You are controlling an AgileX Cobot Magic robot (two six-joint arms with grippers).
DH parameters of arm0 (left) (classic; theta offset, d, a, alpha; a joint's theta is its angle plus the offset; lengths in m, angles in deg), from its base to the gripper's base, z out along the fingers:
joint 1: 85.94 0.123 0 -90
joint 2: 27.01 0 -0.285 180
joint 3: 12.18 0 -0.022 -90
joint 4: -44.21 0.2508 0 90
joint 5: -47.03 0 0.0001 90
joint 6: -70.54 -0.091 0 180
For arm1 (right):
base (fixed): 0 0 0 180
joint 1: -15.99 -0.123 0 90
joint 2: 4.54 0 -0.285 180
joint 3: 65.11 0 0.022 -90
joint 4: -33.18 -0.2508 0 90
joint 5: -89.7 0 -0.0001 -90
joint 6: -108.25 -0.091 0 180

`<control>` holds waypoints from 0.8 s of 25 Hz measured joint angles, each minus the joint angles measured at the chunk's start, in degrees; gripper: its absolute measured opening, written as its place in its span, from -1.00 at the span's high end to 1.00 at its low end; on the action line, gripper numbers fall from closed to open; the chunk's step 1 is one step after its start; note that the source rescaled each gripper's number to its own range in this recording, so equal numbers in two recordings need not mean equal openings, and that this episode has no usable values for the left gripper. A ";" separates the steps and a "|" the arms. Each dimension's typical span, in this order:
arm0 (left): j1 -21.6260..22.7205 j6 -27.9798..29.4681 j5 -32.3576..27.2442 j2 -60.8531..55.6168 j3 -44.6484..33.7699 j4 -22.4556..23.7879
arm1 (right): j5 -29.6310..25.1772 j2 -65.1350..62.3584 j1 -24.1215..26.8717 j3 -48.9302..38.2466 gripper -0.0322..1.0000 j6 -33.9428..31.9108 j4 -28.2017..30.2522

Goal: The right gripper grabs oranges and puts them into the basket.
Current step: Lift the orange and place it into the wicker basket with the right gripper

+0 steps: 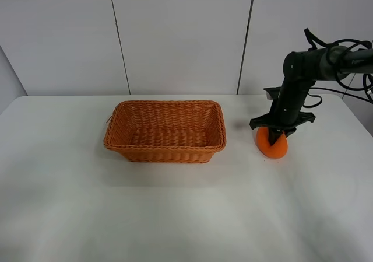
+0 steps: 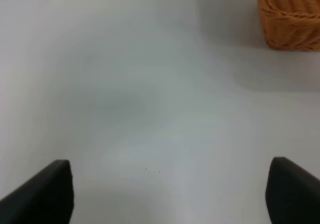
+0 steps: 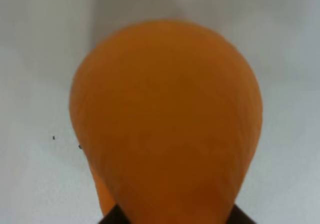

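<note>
Orange bumpy fruit (image 1: 272, 147) rests on the white table (image 1: 175, 215), right of the orange-brown woven wicker basket (image 1: 165, 131), with a gap of tabletop between them. My right gripper (image 1: 275, 137) straddles it and pinches it. My left gripper (image 2: 170, 194) hangs with jaws wide apart over the table, near the basket's corner.

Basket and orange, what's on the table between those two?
Nothing. In the exterior high view, only bare white table separates the basket from the orange.

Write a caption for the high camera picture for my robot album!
The right gripper sits down over the orange on the white table, right of the empty wicker basket.
</note>
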 joint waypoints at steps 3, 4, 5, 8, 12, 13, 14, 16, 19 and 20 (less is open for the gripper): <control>0.00 0.00 0.00 0.00 0.00 0.00 | -3.91 -0.61 0.00 2.35 0.93 0.39 0.00; 0.00 0.00 0.00 0.00 0.00 0.00 | -5.08 -1.15 0.00 3.48 0.93 0.44 0.00; 0.00 0.00 0.00 0.00 0.00 0.00 | -6.46 -1.78 0.00 4.57 0.93 0.77 0.00; 0.00 0.00 0.00 0.00 0.00 0.00 | -8.98 -4.81 0.00 9.48 0.93 0.77 0.00; 0.00 0.00 0.00 0.00 0.00 0.00 | -10.58 -7.99 0.00 15.65 0.93 0.77 0.00; 0.00 0.00 0.00 0.00 0.00 0.00 | -10.70 -8.41 0.00 16.48 0.93 0.77 0.00; 0.00 0.00 0.00 0.00 0.00 0.00 | -10.88 -8.80 0.00 17.24 0.93 0.77 0.00; 0.00 0.00 0.00 0.00 0.00 0.00 | -11.18 -9.44 -0.56 18.09 0.93 0.77 0.00; 0.00 0.00 0.00 0.00 0.00 0.00 | -11.27 -10.71 -2.91 18.41 0.93 0.77 0.00; 0.00 0.00 0.00 0.00 0.00 0.00 | -11.27 -11.18 -4.34 18.41 0.93 0.77 0.00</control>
